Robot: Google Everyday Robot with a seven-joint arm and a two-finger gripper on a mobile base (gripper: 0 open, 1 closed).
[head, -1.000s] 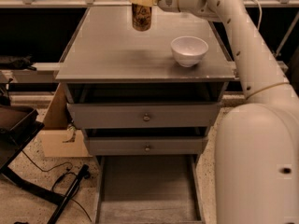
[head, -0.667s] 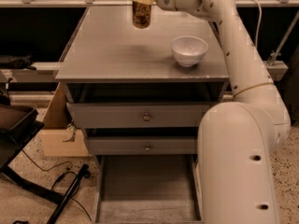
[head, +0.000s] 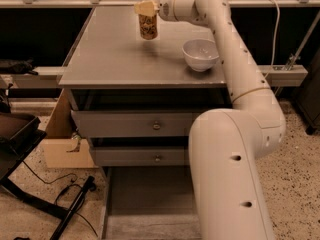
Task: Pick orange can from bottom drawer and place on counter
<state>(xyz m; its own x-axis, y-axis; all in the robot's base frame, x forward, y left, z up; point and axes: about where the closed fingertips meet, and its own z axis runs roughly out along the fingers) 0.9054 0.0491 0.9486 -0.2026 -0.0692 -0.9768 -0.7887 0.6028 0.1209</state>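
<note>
We clamp the orange can (head: 148, 27) by its top in our gripper (head: 146, 9), upright over the counter (head: 110, 54) so it can land standing, clear of the white bowl (head: 200, 54).

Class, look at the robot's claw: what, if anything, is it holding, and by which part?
The claw, over the far part of the counter, holds the orange can by its top end; the can hangs below it.

- Robotics test lab: white robot arm (head: 235, 59), pincer (head: 145, 8) clamping orange can (head: 148, 28) near the worktop's (head: 110, 59) far edge.
- Speckled floor (head: 295, 184), loose cables (head: 62, 190), cardboard box (head: 60, 144) below the left edge.
</note>
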